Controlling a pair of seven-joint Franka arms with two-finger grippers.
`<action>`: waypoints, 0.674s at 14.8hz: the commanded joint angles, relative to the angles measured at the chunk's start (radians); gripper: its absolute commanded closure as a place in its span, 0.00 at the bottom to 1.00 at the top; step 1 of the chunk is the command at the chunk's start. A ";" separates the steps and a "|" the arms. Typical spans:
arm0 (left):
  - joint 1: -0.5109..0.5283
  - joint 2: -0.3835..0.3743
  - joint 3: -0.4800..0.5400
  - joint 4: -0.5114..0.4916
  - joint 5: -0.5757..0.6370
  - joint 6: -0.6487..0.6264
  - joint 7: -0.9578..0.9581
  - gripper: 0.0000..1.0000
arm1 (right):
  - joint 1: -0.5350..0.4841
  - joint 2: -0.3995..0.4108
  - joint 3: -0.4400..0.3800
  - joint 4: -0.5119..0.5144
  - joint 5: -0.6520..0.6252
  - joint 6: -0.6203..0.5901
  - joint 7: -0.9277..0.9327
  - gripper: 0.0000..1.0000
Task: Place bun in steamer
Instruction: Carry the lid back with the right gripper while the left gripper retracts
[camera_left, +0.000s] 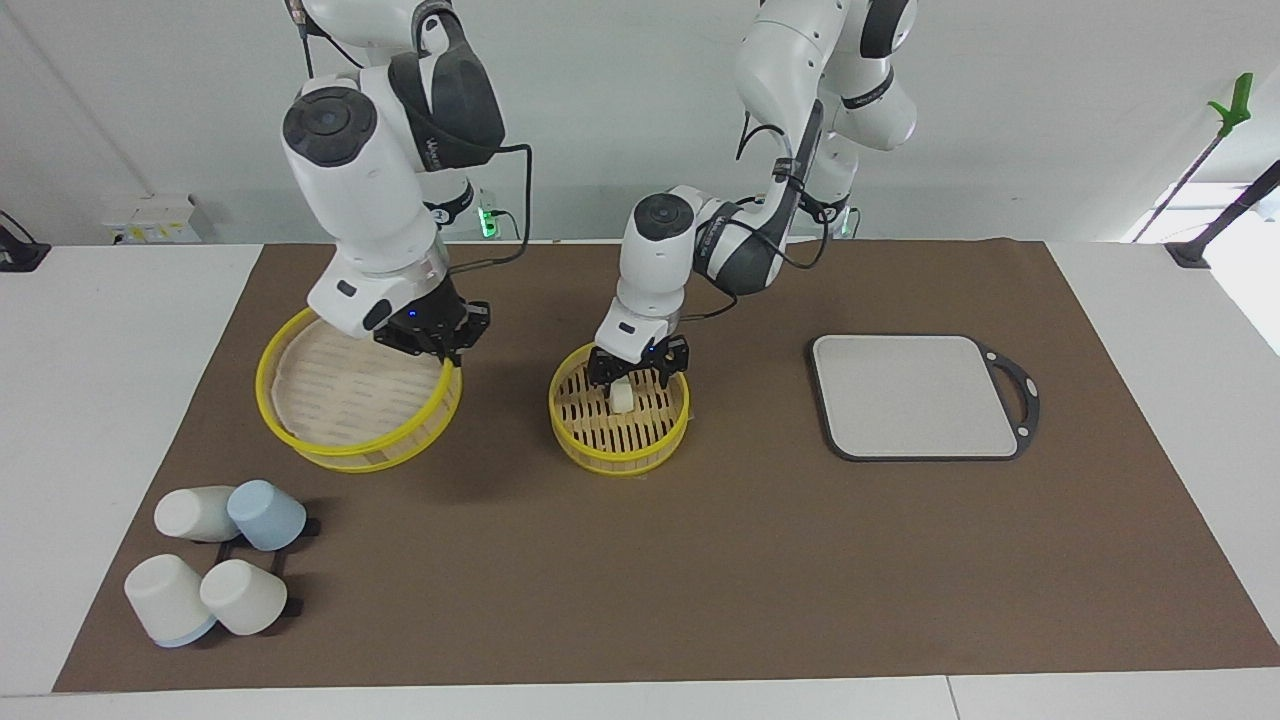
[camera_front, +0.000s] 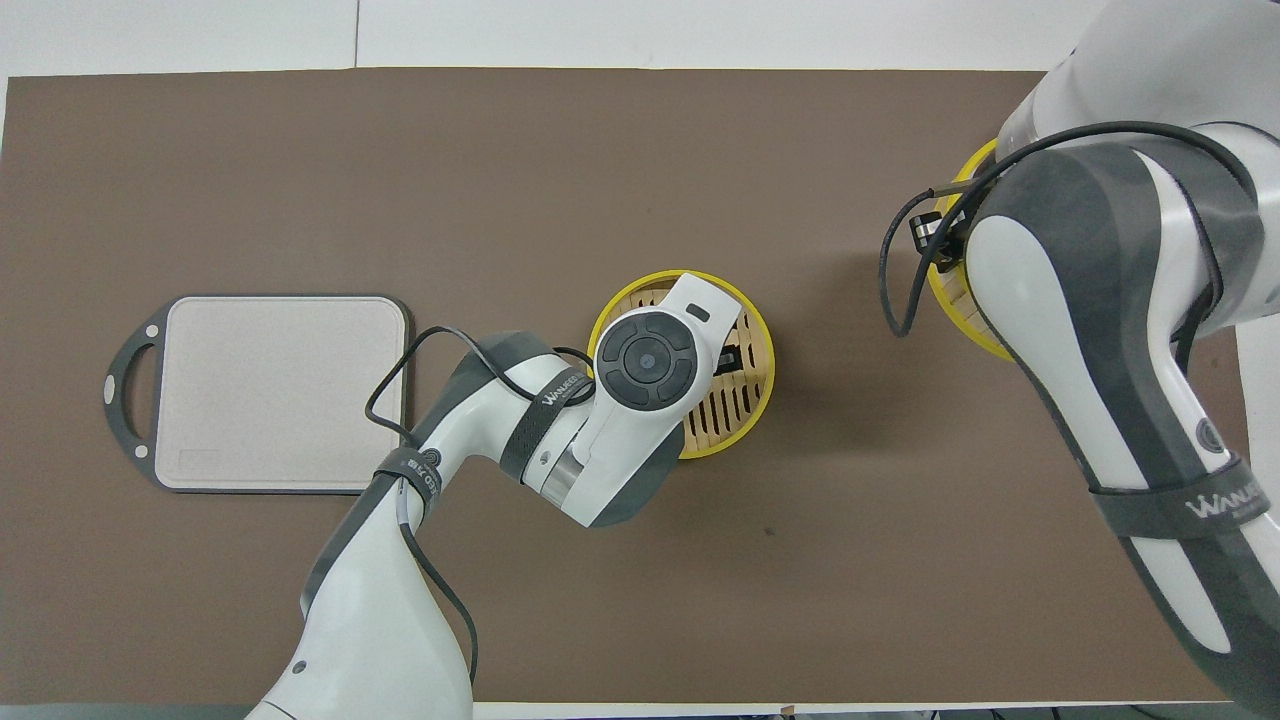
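My left gripper (camera_left: 637, 368) spread wide just above the bun (camera_left: 623, 397), so it rests free on the steamer (camera_left: 620, 447) floor mid-desk | my right gripper (camera_left: 432, 337) pinches the lid (camera_left: 355, 452) rim, tilting it aside near its desk end | overhead, my own wrist hides the bun; lid mostly covered.

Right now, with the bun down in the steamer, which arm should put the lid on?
Right. The right gripper is shut on the lid, tilted up off the mat. The left gripper is open around the bun in the steamer and probably has to clear first.
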 joint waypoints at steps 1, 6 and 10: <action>0.115 -0.179 0.004 -0.022 0.006 -0.208 0.029 0.00 | 0.084 -0.018 0.005 -0.021 0.014 0.088 0.144 1.00; 0.422 -0.351 0.004 -0.004 0.007 -0.406 0.300 0.00 | 0.296 0.140 -0.009 0.059 -0.009 0.169 0.374 1.00; 0.561 -0.402 0.005 0.003 0.044 -0.501 0.521 0.00 | 0.396 0.298 -0.003 0.182 -0.056 0.266 0.533 1.00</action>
